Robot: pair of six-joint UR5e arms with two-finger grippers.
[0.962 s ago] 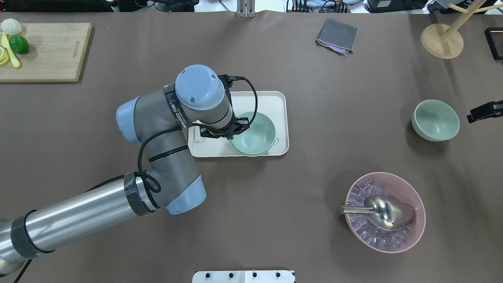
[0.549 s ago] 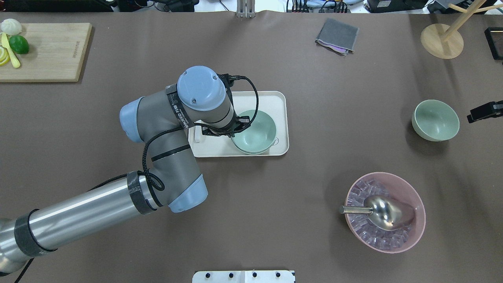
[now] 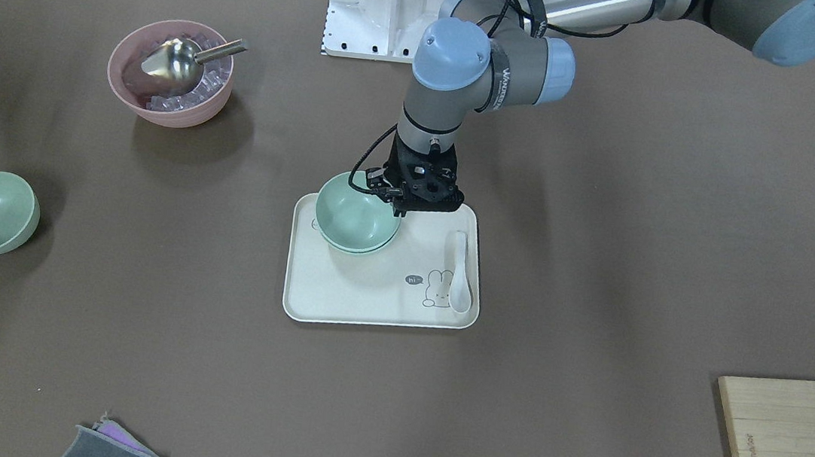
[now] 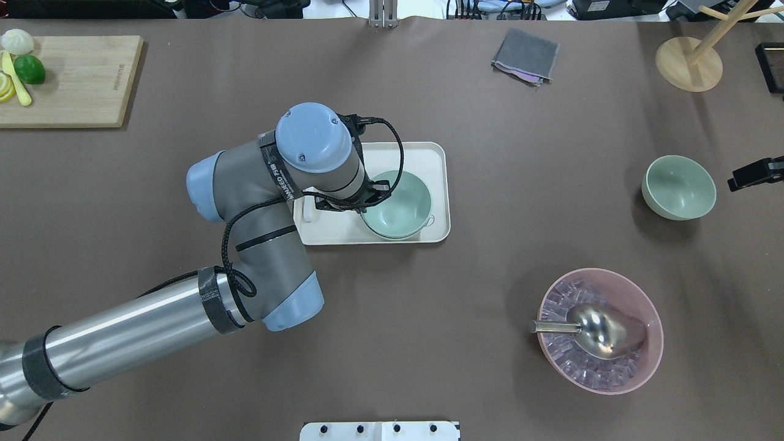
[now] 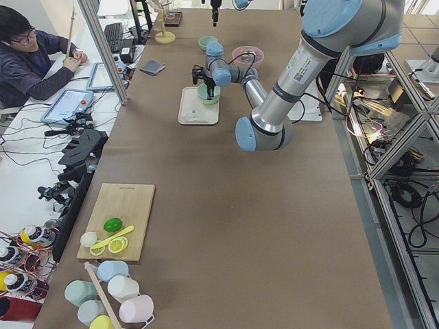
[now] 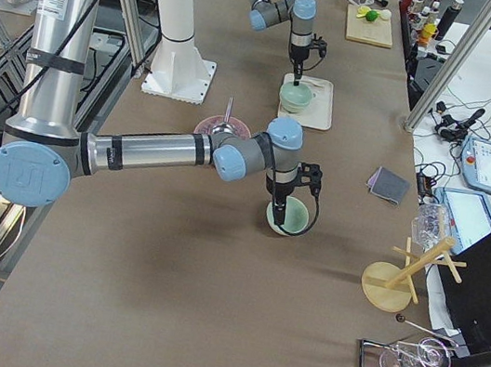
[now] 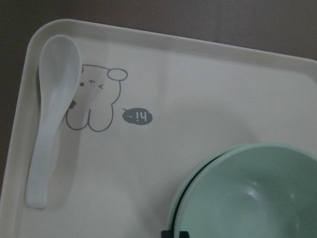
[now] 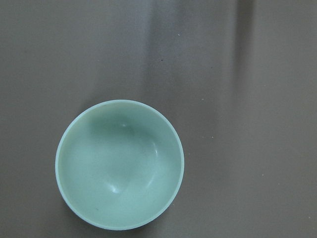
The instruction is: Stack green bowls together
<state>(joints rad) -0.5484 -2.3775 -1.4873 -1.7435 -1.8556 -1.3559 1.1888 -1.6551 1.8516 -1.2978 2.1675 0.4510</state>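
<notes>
Two green bowls (image 4: 398, 208) sit nested on the cream tray (image 4: 429, 159); they also show in the front view (image 3: 356, 217) and the left wrist view (image 7: 247, 198), where a second rim peeks out under the top one. My left gripper (image 3: 397, 201) is shut on the top bowl's rim at its left side. The third green bowl (image 4: 678, 187) stands alone on the table at the right and shows in the right wrist view (image 8: 119, 163). My right gripper (image 4: 756, 173) hovers above it; its fingers are open.
A white spoon (image 3: 461, 276) lies on the tray beside the bowls. A pink bowl (image 4: 600, 331) with ice and a metal scoop stands front right. A cutting board (image 4: 73, 79) is far left, a grey cloth (image 4: 525, 56) and a wooden stand (image 4: 689, 61) at the back.
My left gripper still holds the green bowl in the bowl on the tray, so the two still sit nested. The right arm has not moved.
</notes>
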